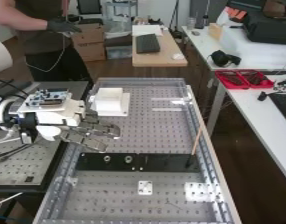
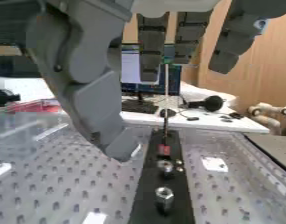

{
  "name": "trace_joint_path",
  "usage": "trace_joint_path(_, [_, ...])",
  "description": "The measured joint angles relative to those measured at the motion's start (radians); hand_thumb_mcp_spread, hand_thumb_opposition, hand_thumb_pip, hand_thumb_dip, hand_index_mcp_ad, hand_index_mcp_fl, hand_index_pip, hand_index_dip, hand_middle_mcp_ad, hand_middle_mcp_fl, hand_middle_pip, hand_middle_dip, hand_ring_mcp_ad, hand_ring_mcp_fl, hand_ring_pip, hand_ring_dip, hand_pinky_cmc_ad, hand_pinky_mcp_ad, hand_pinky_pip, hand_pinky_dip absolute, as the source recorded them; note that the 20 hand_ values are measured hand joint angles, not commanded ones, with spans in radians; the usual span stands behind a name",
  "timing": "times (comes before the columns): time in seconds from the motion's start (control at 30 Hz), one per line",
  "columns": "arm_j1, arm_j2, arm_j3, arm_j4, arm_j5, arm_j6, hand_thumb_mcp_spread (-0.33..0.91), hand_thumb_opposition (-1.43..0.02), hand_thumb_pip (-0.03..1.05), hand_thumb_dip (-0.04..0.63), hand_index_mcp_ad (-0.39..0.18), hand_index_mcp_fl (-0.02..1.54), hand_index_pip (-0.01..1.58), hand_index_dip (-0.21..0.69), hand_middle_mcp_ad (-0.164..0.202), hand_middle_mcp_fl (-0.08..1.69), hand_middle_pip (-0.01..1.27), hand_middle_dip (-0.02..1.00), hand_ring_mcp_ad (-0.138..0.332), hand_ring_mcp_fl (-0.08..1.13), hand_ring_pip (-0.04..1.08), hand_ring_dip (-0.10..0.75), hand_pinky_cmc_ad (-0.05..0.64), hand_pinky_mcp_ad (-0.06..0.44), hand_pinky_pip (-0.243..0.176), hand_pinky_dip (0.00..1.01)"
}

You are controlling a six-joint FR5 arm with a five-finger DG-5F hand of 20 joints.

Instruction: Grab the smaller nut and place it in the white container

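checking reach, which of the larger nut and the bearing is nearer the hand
The larger nut; the bearing stands farther from the hand along the bar.

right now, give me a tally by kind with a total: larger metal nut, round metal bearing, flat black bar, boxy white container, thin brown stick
larger nut: 1
bearing: 1
black bar: 1
white container: 1
brown stick: 1
total: 5

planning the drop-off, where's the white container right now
In the high view, the white container stands toward the far end of the bench, near its left edge, just beyond the robot hand.
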Motion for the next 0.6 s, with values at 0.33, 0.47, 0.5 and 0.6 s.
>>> trace_joint_path(0.33, [0.145, 0.046, 0.006, -0.079, 0.008, -0.005, 0.57, -1.04, 0.66, 0.279, -0.216, 0.39, 1.44, 0.316, 0.024, 0.21, 0.13, 0.27, 0.101, 0.01, 0.11, 0.126, 0.318, 0.26, 0.017, 0.14])
trace_joint_path(0.47, [0.207, 0.058, 0.006, -0.106, 0.005, -0.006, 0.57, -1.03, 0.66, 0.279, -0.216, 0.39, 1.44, 0.316, 0.028, 0.21, 0.13, 0.27, 0.101, 0.01, 0.11, 0.126, 0.318, 0.257, 0.017, 0.14])
trace_joint_path(0.5, [0.22, 0.06, 0.006, -0.111, 0.003, -0.005, 0.57, -1.03, 0.66, 0.279, -0.216, 0.39, 1.44, 0.316, 0.021, 0.21, 0.13, 0.27, 0.096, 0.01, 0.11, 0.126, 0.318, 0.26, 0.021, 0.14])
trace_joint_path(0.6, [0.261, 0.067, 0.005, -0.122, -0.004, -0.002, 0.58, -1.04, 0.66, 0.279, -0.216, 0.39, 1.43, 0.316, 0.028, 0.21, 0.13, 0.27, 0.098, 0.01, 0.11, 0.126, 0.318, 0.257, 0.017, 0.14])
